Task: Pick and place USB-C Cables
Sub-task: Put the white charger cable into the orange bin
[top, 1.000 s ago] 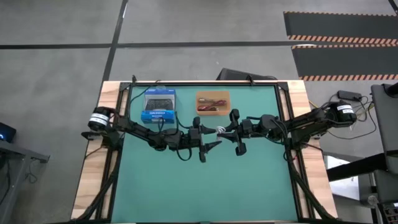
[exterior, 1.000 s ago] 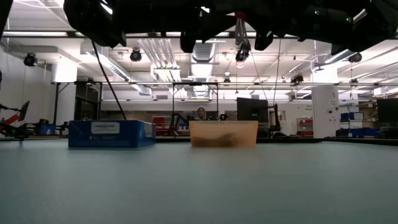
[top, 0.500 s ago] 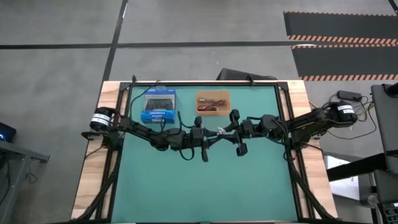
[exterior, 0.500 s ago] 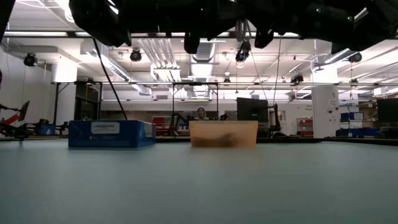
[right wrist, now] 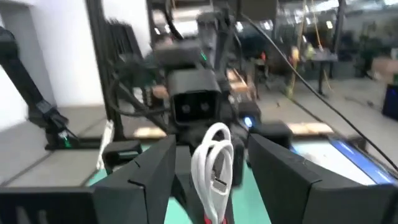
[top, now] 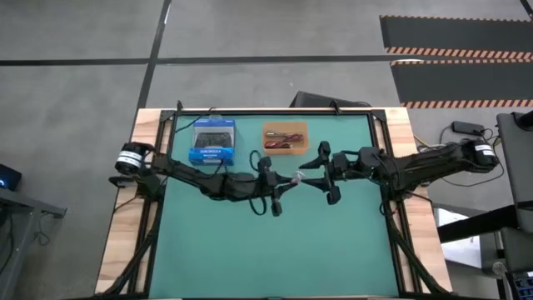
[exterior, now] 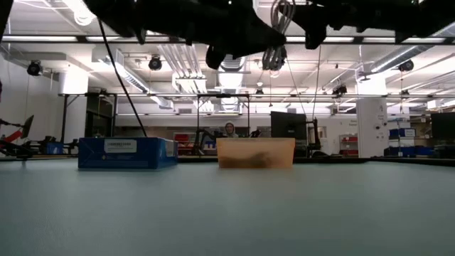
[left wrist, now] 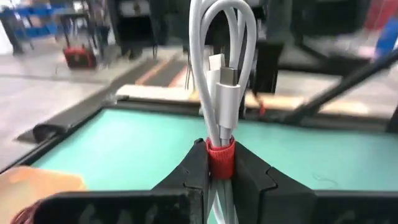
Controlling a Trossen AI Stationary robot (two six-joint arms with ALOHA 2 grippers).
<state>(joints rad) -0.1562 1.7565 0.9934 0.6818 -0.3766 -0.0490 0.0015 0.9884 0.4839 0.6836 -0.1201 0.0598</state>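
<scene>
A white USB-C cable bundle with a red tie is held high above the green table, in front of the orange tray. My left gripper is shut on it. In the low view the cable hangs far above the tabletop. My right gripper faces it from the table's right side. It is open, and in the right wrist view its fingers stand wide on either side of the cable's loops without touching them. A red cable and a dark cable lie in the orange tray. My left gripper pinches the white bundle at its red tie between its two fingers. The fingers lie about level and point toward the table's right side. The loops and the connectors stick out past the fingertips. The whole bundle is lifted clear of the table.
A blue box stands at the far left of the mat, and the orange tray is to its right. The wooden table edge frames the green mat. Both arms meet over the middle. In the low view a person shows far beyond the table.
The white cable has passed from one gripper to the other. My left gripper has shut on it, and my right gripper has opened and drawn back toward the table's right edge. My left gripper has shifted slightly right with the cable, which stays high above the table.
</scene>
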